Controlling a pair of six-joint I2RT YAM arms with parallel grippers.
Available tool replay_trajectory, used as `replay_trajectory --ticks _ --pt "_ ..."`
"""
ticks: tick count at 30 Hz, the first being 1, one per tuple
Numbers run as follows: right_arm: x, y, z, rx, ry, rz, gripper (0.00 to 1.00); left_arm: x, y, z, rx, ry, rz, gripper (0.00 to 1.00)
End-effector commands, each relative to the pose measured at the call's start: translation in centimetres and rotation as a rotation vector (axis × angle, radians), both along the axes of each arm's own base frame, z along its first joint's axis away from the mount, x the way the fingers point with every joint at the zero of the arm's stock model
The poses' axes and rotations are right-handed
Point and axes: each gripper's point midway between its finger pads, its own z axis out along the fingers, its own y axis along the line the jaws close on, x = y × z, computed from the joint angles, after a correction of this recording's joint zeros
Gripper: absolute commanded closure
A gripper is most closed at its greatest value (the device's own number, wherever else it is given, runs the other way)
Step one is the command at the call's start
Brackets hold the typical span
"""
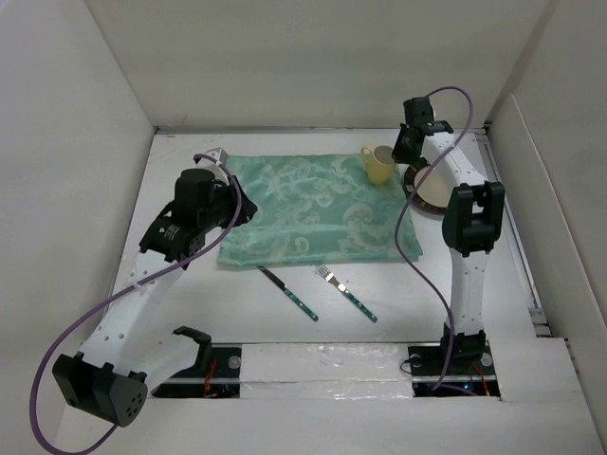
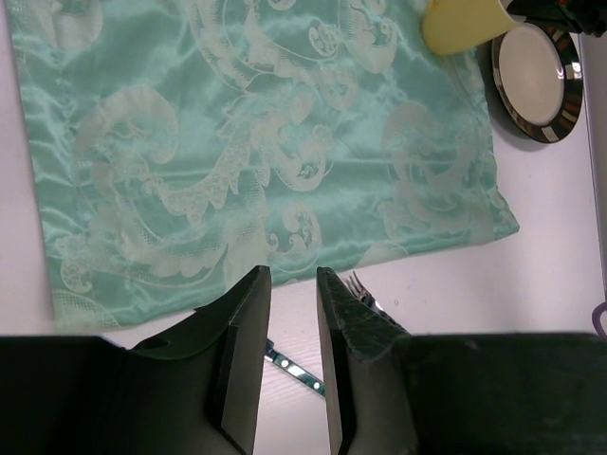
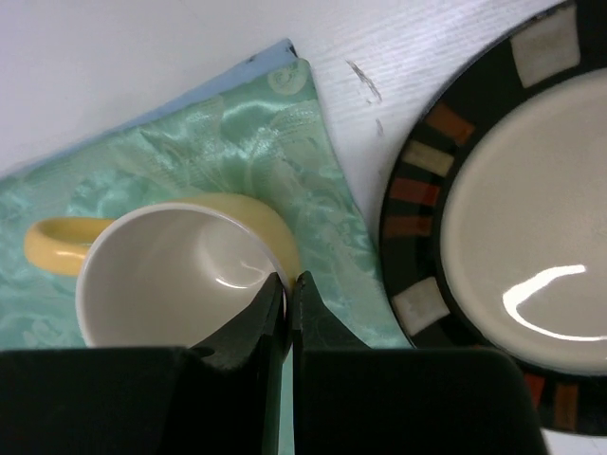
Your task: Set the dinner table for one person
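Your right gripper (image 3: 286, 284) pinches the yellow mug (image 3: 161, 275) by its rim, at 1 o'clock on the dinner table (image 1: 228, 303) underneath. Your left gripper (image 2: 292, 277) hovers at 10 o'clock, fingers slightly apart, empty.

place: robot lab | evidence: white upright panels (image 1: 313, 57) (walling tabletop (image 1: 237, 313)), bolted arms (image 1: 465, 275)

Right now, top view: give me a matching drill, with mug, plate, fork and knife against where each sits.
1 mug
2 plate
3 fork
4 knife

A on the table, right of the cloth
B on the cloth's far right corner
C near side of the cloth, left one of the pair
D near side of the cloth, right one of the pair

Pairs: 1-B, 2-A, 3-D, 4-C
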Motion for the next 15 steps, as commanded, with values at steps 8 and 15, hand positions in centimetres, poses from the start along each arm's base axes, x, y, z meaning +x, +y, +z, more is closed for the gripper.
replay_trajectory --ticks 8,15 --pt "2.4 0.2 6.6 0.004 -0.202 -0.026 0.60 -0.2 -0.1 0.6 -0.032 -0.041 0.006 0.77" --pt "-0.3 -2.5 14.0 0.141 -0.310 -0.086 0.38 0.7 0.0 2.3 -0.014 -0.081 0.011 0.77"
